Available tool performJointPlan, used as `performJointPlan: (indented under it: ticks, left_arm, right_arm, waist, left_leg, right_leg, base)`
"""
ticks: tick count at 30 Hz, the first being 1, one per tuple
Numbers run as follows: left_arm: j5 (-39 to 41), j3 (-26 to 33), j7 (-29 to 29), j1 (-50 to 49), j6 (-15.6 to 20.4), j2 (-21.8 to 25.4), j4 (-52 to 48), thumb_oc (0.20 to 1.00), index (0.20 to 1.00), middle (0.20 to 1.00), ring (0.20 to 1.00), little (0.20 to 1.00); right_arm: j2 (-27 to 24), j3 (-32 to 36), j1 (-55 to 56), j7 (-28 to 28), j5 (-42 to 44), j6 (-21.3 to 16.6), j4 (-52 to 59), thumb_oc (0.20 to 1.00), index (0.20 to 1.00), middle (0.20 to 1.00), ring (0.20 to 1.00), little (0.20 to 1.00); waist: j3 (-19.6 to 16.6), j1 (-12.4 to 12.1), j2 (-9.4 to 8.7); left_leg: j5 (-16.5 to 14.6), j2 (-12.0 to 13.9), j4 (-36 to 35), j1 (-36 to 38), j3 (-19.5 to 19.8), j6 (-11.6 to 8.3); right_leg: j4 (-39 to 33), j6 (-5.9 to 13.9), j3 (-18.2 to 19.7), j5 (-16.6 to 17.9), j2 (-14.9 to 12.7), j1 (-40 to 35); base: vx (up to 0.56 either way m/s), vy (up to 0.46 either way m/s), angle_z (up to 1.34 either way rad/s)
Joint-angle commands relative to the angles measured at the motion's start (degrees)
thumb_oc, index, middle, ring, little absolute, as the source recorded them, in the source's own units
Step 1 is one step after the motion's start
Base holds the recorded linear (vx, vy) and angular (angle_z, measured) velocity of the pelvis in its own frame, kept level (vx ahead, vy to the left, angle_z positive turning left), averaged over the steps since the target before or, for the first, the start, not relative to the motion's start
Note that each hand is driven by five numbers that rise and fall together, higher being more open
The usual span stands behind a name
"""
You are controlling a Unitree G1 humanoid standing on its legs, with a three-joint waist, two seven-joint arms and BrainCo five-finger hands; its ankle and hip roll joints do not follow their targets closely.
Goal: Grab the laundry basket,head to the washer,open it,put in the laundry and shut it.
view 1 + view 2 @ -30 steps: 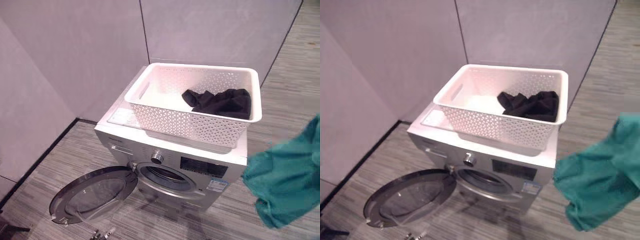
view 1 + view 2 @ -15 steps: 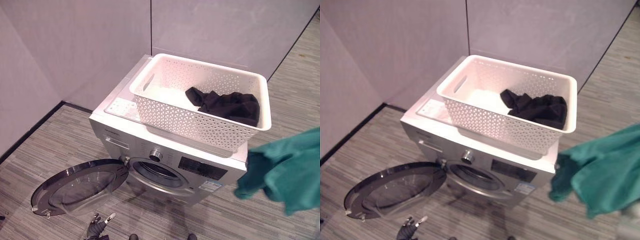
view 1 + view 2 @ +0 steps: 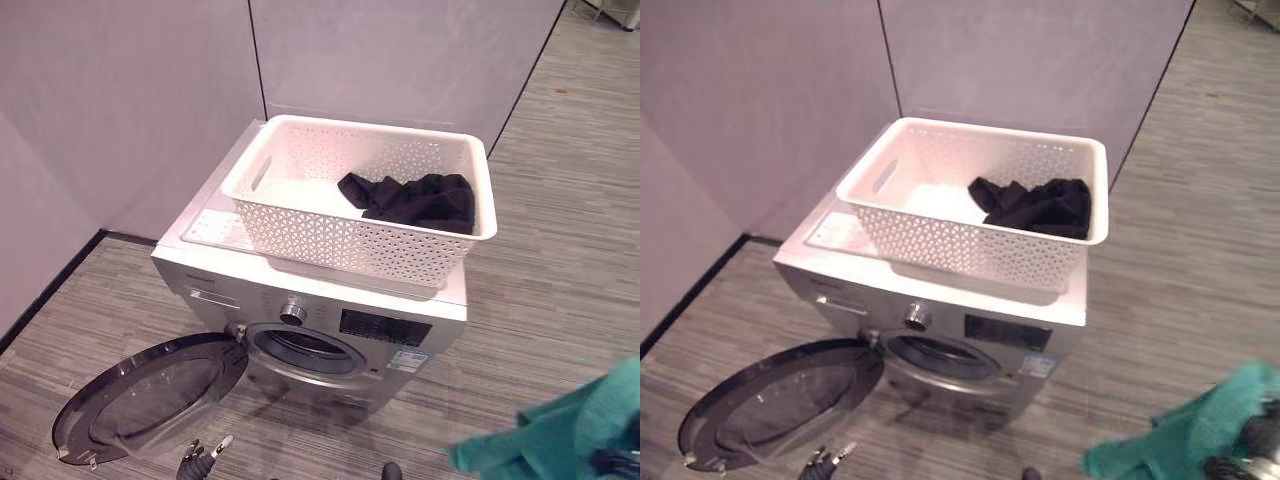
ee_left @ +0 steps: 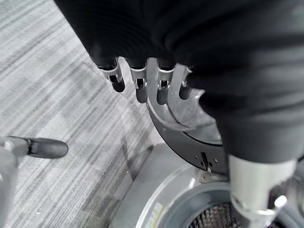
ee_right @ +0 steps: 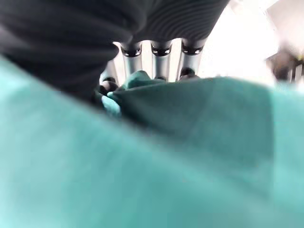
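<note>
Right hand (image 5: 156,57) is gripping teal garment (image 3: 560,440), fingers curled in cloth, low right of washer (image 3: 330,320), readying for loading. Left hand (image 4: 142,80) is hanging relaxed, fingers straight, by open door (image 3: 150,400). Basket (image 3: 300,225) is sitting atop washer, keeping black laundry (image 3: 415,200) in reach.

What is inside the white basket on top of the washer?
The white basket holds one black garment, bunched at its right end. The rest of its floor shows bare and white. Whatever lies under the garment is covered and cannot be seen.

We see a staged laundry corner, not a lived-in home: a front-loading washer (image 3: 310,315) stands alone against plain grey partition panels (image 3: 130,100) on striped grey flooring (image 3: 560,260).
</note>
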State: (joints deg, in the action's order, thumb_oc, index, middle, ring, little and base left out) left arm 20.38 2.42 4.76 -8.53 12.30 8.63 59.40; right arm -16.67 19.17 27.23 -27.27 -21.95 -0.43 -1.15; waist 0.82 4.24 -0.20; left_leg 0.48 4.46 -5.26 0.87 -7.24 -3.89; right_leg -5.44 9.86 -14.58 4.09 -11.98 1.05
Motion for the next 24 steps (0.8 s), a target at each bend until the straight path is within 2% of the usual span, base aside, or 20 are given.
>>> performJointPlan:
  ticks: [1,3,4,5,10,11,13,14,17,24]
  left_arm:
    - [0.8,0.2,0.4,1.7,3.2,3.8,0.1,1.0,1.0,1.0,1.0,1.0]
    - [0.3,-1.7,0.0,1.1,3.8,4.2,-3.5,1.0,1.0,1.0,1.0,1.0]
    - [0.3,-1.7,0.0,1.1,3.8,4.2,-3.5,1.0,1.0,1.0,1.0,1.0]
    - [-0.7,-3.7,0.2,0.5,4.3,5.3,-7.5,1.0,1.0,1.0,1.0,1.0]
    - [-2.6,-7.4,0.8,-1.6,5.8,8.0,-17.7,1.0,1.0,1.0,1.0,1.0]
    - [-2.6,-7.3,0.8,-1.7,5.8,8.0,-17.9,1.0,1.0,1.0,1.0,1.0]
    - [-6.8,-10.6,1.4,-2.0,5.8,10.4,-22.3,1.0,1.0,1.0,1.0,1.0]
    - [-6.9,-10.6,1.4,-2.0,5.7,10.4,-22.3,1.0,1.0,1.0,1.0,1.0]
    - [-20.3,-14.1,7.1,0.0,4.3,12.4,-22.9,1.0,1.0,1.0,1.0,1.0]
    - [-27.2,-20.3,12.7,9.1,-0.3,10.2,-19.3,1.0,1.0,1.0,1.0,1.0]
  right_arm:
    - [0.7,-3.1,-1.9,5.3,8.2,-7.1,2.6,0.2,0.2,0.2,0.2,0.2]
    - [0.1,-8.8,-2.7,9.2,11.6,-8.9,2.5,0.2,0.2,0.2,0.2,0.2]
    - [0.1,-8.8,-2.7,9.2,11.6,-8.9,2.4,0.2,0.2,0.2,0.2,0.2]
    - [-0.6,-14.3,-3.8,12.5,14.0,-10.2,2.3,0.2,0.2,0.2,0.2,0.2]
    - [-2.2,-24.7,-7.9,16.9,16.2,-11.2,2.8,0.2,0.2,0.2,0.2,0.2]
    - [-2.2,-24.8,-8.0,16.8,16.3,-11.3,2.7,0.2,0.2,0.2,0.2,0.2]
    - [-1.4,-30.4,-11.5,17.9,18.6,-11.7,2.0,0.2,0.2,0.2,0.2,0.2]
    - [-1.3,-30.5,-11.6,17.9,18.6,-11.7,1.9,0.2,0.2,0.2,0.2,0.2]
    - [-0.5,-33.9,-13.9,17.6,19.7,-11.3,1.2,0.2,0.2,0.2,0.2,0.2]
    - [-0.2,-39.2,-20.0,15.1,21.3,-9.9,0.3,0.2,0.2,0.2,0.2,0.2]
  waist:
    - [0.8,-1.1,-2.57]
    - [1.0,-1.6,-2.59]
    - [1.0,-1.6,-2.59]
    - [1.4,-2.2,-2.61]
    - [2.3,-4.7,-2.62]
    - [2.2,-4.6,-2.67]
    - [2.8,-6.4,-2.57]
    - [2.8,-6.4,-2.6]
    - [3.2,-7.6,-3.02]
    - [3.9,-9.0,-4.16]
  left_leg:
    - [-1.2,1.9,0.3,-1.9,2.6,0.35]
    - [-1.1,1.9,0.3,-1.8,2.5,0.24]
    - [-1.1,1.9,0.3,-1.8,2.5,0.24]
    - [-1.0,1.9,0.3,-1.8,2.6,0.2]
    - [-0.8,1.5,0.3,-1.9,3.6,0.26]
    - [-0.8,1.5,0.3,-1.9,3.6,0.27]
    - [-0.7,1.0,0.3,-2.4,4.8,0.3]
    - [-0.7,0.9,0.3,-2.4,4.8,0.3]
    - [-0.7,0.8,0.3,-2.7,5.8,0.2]
    - [-0.5,0.8,0.3,-2.6,8.3,-0.09]
  right_leg:
    - [0.4,1.98,-3.0,-0.7,-3.4,-2.2]
    - [0.4,1.94,-3.1,-0.7,-3.4,-2.3]
    - [0.4,1.94,-3.1,-0.7,-3.4,-2.3]
    - [0.4,1.92,-3.4,-0.6,-3.5,-2.5]
    - [0.4,2.0,-4.7,-0.5,-4.1,-3.4]
    - [0.4,2.01,-4.8,-0.5,-4.1,-3.4]
    - [0.4,2.1,-6.3,-0.5,-4.7,-4.0]
    - [0.4,2.1,-6.4,-0.6,-4.7,-4.0]
    - [0.4,2.0,-7.8,-0.7,-4.8,-4.9]
    - [2.5,1.45,-10.6,-2.1,-4.7,-6.4]
  base:
    - [-0.04,0.02,-0.09]
    - [-0.02,0.008,0.01]
    - [-0.04,0.025,0.01]
    - [0.0,0.0,0.0]
    - [-0.01,0.019,0.04]
    - [-0.02,0.034,0.07]
    - [-0.01,0.04,0.21]
    - [-0.01,0.021,0.26]
    - [0.01,0.004,0.17]
    - [0.0,-0.013,0.3]
